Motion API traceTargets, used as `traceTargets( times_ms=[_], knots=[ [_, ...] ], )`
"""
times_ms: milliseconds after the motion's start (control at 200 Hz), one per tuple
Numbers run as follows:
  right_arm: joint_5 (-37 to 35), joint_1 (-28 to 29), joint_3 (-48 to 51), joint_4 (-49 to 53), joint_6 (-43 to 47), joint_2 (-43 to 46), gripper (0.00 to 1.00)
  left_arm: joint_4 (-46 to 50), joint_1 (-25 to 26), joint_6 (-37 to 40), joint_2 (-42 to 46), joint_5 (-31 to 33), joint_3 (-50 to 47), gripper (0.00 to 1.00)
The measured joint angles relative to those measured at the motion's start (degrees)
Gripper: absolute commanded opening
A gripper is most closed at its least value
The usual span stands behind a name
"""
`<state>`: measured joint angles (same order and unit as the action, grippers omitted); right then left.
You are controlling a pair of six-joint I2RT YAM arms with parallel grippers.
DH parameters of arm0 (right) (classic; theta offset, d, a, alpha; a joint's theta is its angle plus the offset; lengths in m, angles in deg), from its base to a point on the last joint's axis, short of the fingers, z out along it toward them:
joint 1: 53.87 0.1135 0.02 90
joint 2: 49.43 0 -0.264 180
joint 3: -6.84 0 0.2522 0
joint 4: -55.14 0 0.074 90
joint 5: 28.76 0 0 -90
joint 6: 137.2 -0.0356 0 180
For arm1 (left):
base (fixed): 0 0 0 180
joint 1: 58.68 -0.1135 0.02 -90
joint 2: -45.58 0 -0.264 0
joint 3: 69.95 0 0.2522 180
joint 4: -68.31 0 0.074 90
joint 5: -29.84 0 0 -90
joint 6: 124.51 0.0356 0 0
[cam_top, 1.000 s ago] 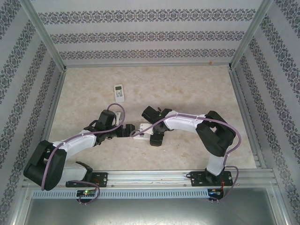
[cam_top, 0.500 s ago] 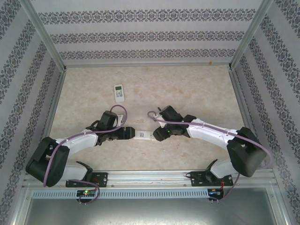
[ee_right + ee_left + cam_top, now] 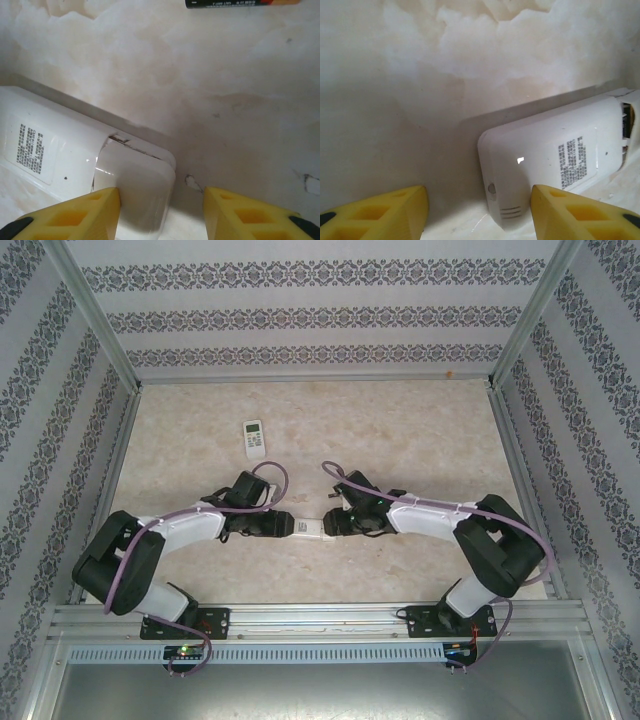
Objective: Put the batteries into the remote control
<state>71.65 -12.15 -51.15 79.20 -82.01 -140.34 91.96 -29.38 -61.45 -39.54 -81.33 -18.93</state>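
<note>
The pale marbled surface [image 3: 400, 430] carries everything. Both arms bend in toward the middle: the left arm [image 3: 180, 530] reaches across from its side, and the right arm [image 3: 430, 520] reaches across to meet it. Between the two hands lies the white remote [image 3: 545, 150], back side up, with its printed label [image 3: 572, 160] showing.

The left hand [image 3: 290, 526] is spread, and one end of the remote sits between its yellow fingers [image 3: 385, 215]. There is a clear gap on one side; I cannot tell if the other finger touches. The right hand [image 3: 328, 527] is spread too, straddling the other end. There the battery cover [image 3: 135, 185] sits slightly out of line with the body.

A smaller remote [image 3: 254, 437] lies well beyond the left hand. One dark battery [image 3: 240, 3] lies on the surface out past the right hand's fingertips, apart from the remote.
</note>
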Motion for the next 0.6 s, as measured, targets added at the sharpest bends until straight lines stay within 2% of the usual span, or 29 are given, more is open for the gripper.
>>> traceTargets(
  times_ms=[260, 465, 599],
  knots=[
    [0.2, -0.9, -1.5, 1.4, -2.7, -0.5, 0.44, 1.3, 0.0, 0.8, -2.0, 0.7, 1.2, 0.48],
    [0.6, -2.3, -3.0, 1.9, -4.6, -1.4, 0.49, 1.1, 0.3, 1.9, -2.8, 0.4, 1.8, 0.46],
    [0.6, -2.6, -4.1, 2.1, -4.5, -2.3, 0.46, 0.6, 0.3, 2.2, -3.0, 0.1, 1.8, 0.46]
  ],
)
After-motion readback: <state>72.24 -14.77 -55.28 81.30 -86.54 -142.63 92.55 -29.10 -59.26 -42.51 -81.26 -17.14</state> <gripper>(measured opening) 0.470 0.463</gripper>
